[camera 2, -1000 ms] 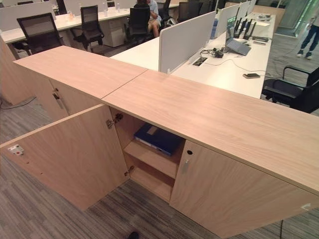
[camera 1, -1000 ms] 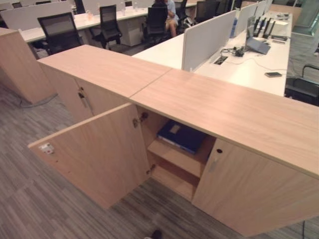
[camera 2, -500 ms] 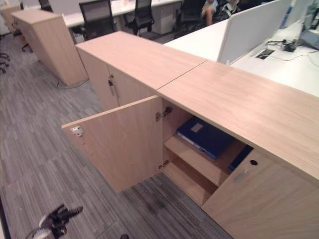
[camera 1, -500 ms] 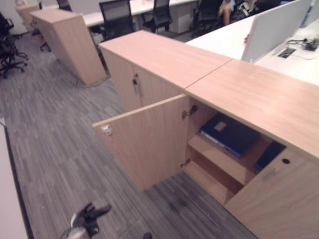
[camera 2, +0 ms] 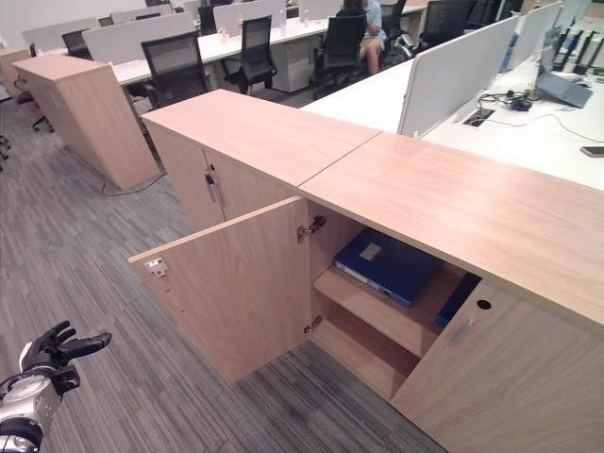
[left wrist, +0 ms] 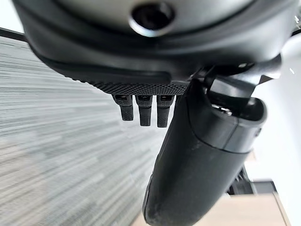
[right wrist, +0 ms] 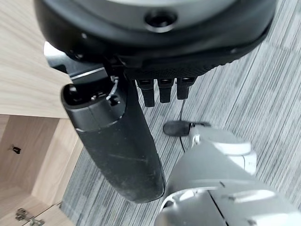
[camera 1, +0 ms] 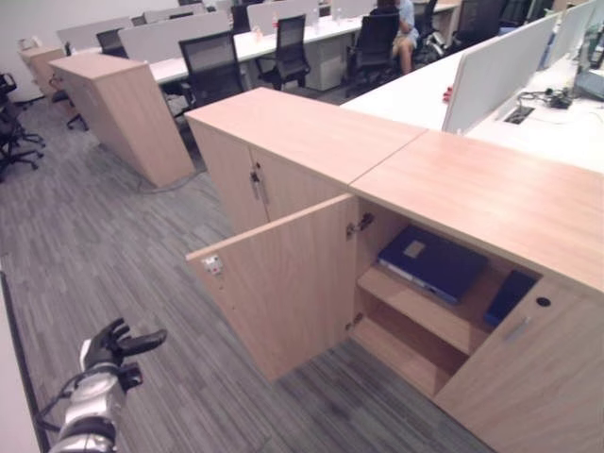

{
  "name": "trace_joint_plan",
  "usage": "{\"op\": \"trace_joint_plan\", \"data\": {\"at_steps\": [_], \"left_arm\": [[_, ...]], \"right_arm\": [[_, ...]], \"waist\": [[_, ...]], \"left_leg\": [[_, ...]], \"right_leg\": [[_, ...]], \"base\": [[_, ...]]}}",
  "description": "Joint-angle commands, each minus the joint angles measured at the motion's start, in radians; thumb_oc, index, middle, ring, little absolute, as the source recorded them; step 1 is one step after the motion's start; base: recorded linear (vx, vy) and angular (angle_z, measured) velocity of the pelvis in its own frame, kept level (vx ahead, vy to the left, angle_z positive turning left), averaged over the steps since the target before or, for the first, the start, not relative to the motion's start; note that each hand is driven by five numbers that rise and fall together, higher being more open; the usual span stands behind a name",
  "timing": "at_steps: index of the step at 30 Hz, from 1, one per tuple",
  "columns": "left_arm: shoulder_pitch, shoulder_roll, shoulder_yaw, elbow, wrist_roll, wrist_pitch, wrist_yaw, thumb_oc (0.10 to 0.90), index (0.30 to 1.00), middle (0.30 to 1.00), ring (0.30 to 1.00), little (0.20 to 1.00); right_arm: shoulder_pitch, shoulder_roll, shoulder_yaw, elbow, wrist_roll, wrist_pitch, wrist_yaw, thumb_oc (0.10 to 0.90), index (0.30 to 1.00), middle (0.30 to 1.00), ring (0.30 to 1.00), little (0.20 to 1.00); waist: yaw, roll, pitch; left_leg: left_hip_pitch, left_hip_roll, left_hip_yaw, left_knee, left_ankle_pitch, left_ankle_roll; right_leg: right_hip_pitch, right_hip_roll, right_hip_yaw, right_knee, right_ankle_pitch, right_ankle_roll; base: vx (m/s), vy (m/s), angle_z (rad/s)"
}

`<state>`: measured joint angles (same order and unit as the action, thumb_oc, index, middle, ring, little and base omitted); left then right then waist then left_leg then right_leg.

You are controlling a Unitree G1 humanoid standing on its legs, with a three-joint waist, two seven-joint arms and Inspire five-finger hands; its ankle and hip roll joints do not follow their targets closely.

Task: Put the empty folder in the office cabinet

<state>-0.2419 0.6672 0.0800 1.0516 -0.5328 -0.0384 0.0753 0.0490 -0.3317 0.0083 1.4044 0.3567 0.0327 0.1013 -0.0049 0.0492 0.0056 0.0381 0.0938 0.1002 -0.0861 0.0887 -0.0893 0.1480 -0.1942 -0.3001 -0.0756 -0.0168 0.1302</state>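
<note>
The folder (camera 2: 384, 265), dark blue with a pale label, lies flat on the upper shelf (camera 2: 377, 316) inside the cabinet (camera 2: 453, 203). Just beside it, toward the cabinet's closed right door (camera 2: 514, 387), a second blue item (camera 2: 457, 299) leans on the same shelf; what it is cannot be told. The cabinet's left door (camera 2: 231, 288) stands wide open, and the lower shelf (camera 2: 354, 354) is bare.

The left robot hand (camera 1: 115, 344) hangs low over the grey carpet (camera 1: 85, 255), well apart from the cabinet and off its open door's side, fingers spread loosely and holding nothing. The right robot hand (right wrist: 127, 141) shows from its wrist camera above the carpet near the cabinet's wood, thumb out straight and fingers short and relaxed, empty.

Beyond the cabinet stand white surfaces (camera 2: 510, 132) with divider screens (camera 2: 453, 66), black chairs (camera 2: 175, 66) and a seated person (camera 2: 363, 24).
</note>
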Motion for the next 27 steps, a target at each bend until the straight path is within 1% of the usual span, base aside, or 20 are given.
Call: {"op": "trace_joint_plan", "data": {"at_steps": [1, 2, 3, 5, 6, 7, 8, 9, 13, 15, 16, 20, 22, 24, 27], "left_arm": [[-0.185, 0.140, -0.018, -0.008, 0.043, -0.067, 0.000, 0.800, 0.900, 0.900, 0.900, 0.900], [-0.214, 0.137, -0.044, -0.047, 0.034, -0.069, -0.008, 0.800, 0.900, 0.900, 0.900, 0.900], [-0.215, 0.137, -0.045, -0.047, 0.034, -0.069, -0.008, 0.800, 0.900, 0.900, 0.900, 0.900], [-0.242, 0.129, -0.085, -0.120, 0.014, -0.075, -0.031, 0.800, 0.900, 0.900, 0.900, 0.900], [-0.242, 0.129, -0.085, -0.121, 0.014, -0.074, -0.031, 0.800, 0.900, 0.900, 0.900, 0.900], [-0.244, 0.122, -0.103, -0.171, -0.015, -0.078, -0.052, 0.800, 0.900, 0.900, 0.900, 0.900], [-0.243, 0.122, -0.103, -0.171, -0.016, -0.077, -0.052, 0.800, 0.900, 0.900, 0.900, 0.900], [-0.240, 0.117, -0.126, -0.205, -0.034, -0.075, -0.078, 0.800, 0.900, 0.900, 0.900, 0.900], [-0.237, 0.106, -0.151, -0.243, -0.062, -0.074, -0.107, 0.800, 0.900, 0.900, 0.900, 0.900], [-0.230, 0.097, -0.168, -0.256, -0.093, -0.064, -0.136, 0.800, 0.900, 0.900, 0.900, 0.900], [-0.230, 0.097, -0.168, -0.256, -0.093, -0.064, -0.136, 0.800, 0.900, 0.900, 0.900, 0.900], [-0.212, 0.100, -0.206, -0.282, -0.145, -0.046, -0.206, 0.800, 0.900, 0.900, 0.900, 0.900], [-0.219, 0.101, -0.218, -0.272, -0.143, -0.044, -0.212, 0.800, 0.900, 0.900, 0.900, 0.900], [-0.253, 0.094, -0.253, -0.246, -0.126, -0.041, -0.217, 0.800, 0.900, 0.900, 0.900, 0.900], [-0.266, 0.077, -0.265, -0.238, -0.125, -0.042, -0.214, 0.800, 0.900, 0.900, 0.900, 0.900]], "right_arm": [[-0.006, -0.008, 0.015, 0.019, 0.002, 0.002, 0.015, 0.800, 0.900, 0.900, 0.900, 0.900], [-0.001, -0.008, 0.013, 0.023, 0.001, 0.003, 0.017, 0.800, 0.900, 0.900, 0.900, 0.900], [-0.001, -0.008, 0.012, 0.023, 0.001, 0.003, 0.017, 0.800, 0.900, 0.900, 0.900, 0.900], [0.004, -0.010, 0.006, 0.027, 0.001, 0.003, 0.021, 0.800, 0.900, 0.900, 0.900, 0.900], [0.004, -0.010, 0.006, 0.027, 0.001, 0.002, 0.021, 0.800, 0.900, 0.900, 0.900, 0.900], [0.006, -0.012, 0.001, 0.025, 0.005, 0.001, 0.023, 0.800, 0.900, 0.900, 0.900, 0.900], [0.006, -0.012, 0.001, 0.025, 0.005, 0.001, 0.023, 0.800, 0.900, 0.900, 0.900, 0.900], [0.005, -0.013, -0.002, 0.026, 0.006, 0.003, 0.028, 0.800, 0.900, 0.900, 0.900, 0.900], [0.006, -0.012, -0.004, 0.027, 0.006, 0.004, 0.032, 0.800, 0.900, 0.900, 0.900, 0.900], [0.005, -0.011, -0.004, 0.021, 0.010, 0.005, 0.035, 0.800, 0.900, 0.900, 0.900, 0.900], [0.006, -0.011, -0.004, 0.021, 0.010, 0.005, 0.035, 0.800, 0.900, 0.900, 0.900, 0.900], [0.000, -0.007, 0.000, 0.019, 0.015, 0.001, 0.041, 0.800, 0.900, 0.900, 0.900, 0.900], [0.000, -0.005, 0.002, 0.019, 0.015, 0.001, 0.042, 0.800, 0.900, 0.900, 0.900, 0.900], [0.000, -0.003, 0.008, 0.022, 0.015, 0.002, 0.046, 0.800, 0.900, 0.900, 0.900, 0.900], [0.002, 0.001, 0.012, 0.025, 0.015, 0.002, 0.046, 0.800, 0.900, 0.900, 0.900, 0.900]], "waist": [[-0.010, -0.006, -0.045], [-0.015, -0.011, -0.049], [-0.014, -0.011, -0.049], [-0.019, -0.020, -0.052], [-0.018, -0.020, -0.052], [-0.021, -0.024, -0.054], [-0.020, -0.024, -0.054], [-0.023, -0.027, -0.055], [-0.025, -0.034, -0.060], [-0.026, -0.041, -0.061], [-0.026, -0.041, -0.061], [-0.026, -0.044, -0.062], [-0.026, -0.045, -0.063], [-0.029, -0.047, -0.062], [-0.031, -0.050, -0.063]], "left_leg": [[-0.001, -0.022, -0.018, -0.001, -0.095, 0.007], [0.000, -0.030, -0.011, -0.001, -0.100, 0.012], [0.000, -0.031, -0.011, -0.001, -0.100, 0.012], [0.002, -0.038, -0.006, -0.001, -0.105, 0.017], [0.002, -0.038, -0.006, -0.001, -0.105, 0.017], [0.003, -0.041, -0.002, -0.001, -0.107, 0.019], [0.003, -0.041, -0.002, -0.001, -0.107, 0.019], [0.005, -0.042, 0.001, -0.001, -0.109, 0.019], [0.011, -0.039, 0.009, -0.001, -0.111, 0.018], [0.017, -0.034, 0.014, -0.001, -0.112, 0.016], [0.017, -0.034, 0.014, -0.001, -0.112, 0.016], [0.024, -0.028, 0.018, -0.001, -0.114, 0.013], [0.025, -0.027, 0.018, -0.001, -0.115, 0.013], [0.025, -0.025, 0.017, -0.001, -0.114, 0.012], [0.026, -0.023, 0.015, -0.001, -0.113, 0.012]], "right_leg": [[-0.073, -0.073, 0.034, 0.037, 0.040, 0.084], [-0.075, -0.081, 0.036, 0.034, 0.048, 0.091], [-0.075, -0.081, 0.037, 0.034, 0.048, 0.092], [-0.078, -0.088, 0.039, 0.029, 0.057, 0.098], [-0.078, -0.088, 0.039, 0.029, 0.057, 0.098], [-0.078, -0.089, 0.040, 0.027, 0.059, 0.101], [-0.078, -0.089, 0.040, 0.027, 0.059, 0.101], [-0.078, -0.091, 0.040, 0.022, 0.065, 0.104], [-0.075, -0.089, 0.042, 0.013, 0.070, 0.106], [-0.072, -0.086, 0.045, 0.006, 0.072, 0.106], [-0.072, -0.086, 0.045, 0.006, 0.073, 0.106], [-0.067, -0.081, 0.045, 0.000, 0.074, 0.107], [-0.066, -0.080, 0.045, -0.002, 0.075, 0.107], [-0.066, -0.079, 0.045, -0.002, 0.076, 0.107], [-0.064, -0.077, 0.044, -0.002, 0.076, 0.107]], "base": [[0.01, 0.050, -0.07], [0.00, 0.032, -0.12], [0.00, 0.039, -0.11], [0.00, 0.014, -0.15], [0.00, 0.006, -0.12], [0.00, 0.002, -0.08], [0.01, -0.006, -0.09], [0.00, -0.007, -0.10], [0.01, -0.025, -0.06], [0.01, -0.038, -0.04], [0.00, 0.000, 0.00], [0.00, -0.008, 0.00], [0.00, 0.000, 0.00], [0.00, 0.000, 0.00], [0.00, 0.000, 0.00]]}}
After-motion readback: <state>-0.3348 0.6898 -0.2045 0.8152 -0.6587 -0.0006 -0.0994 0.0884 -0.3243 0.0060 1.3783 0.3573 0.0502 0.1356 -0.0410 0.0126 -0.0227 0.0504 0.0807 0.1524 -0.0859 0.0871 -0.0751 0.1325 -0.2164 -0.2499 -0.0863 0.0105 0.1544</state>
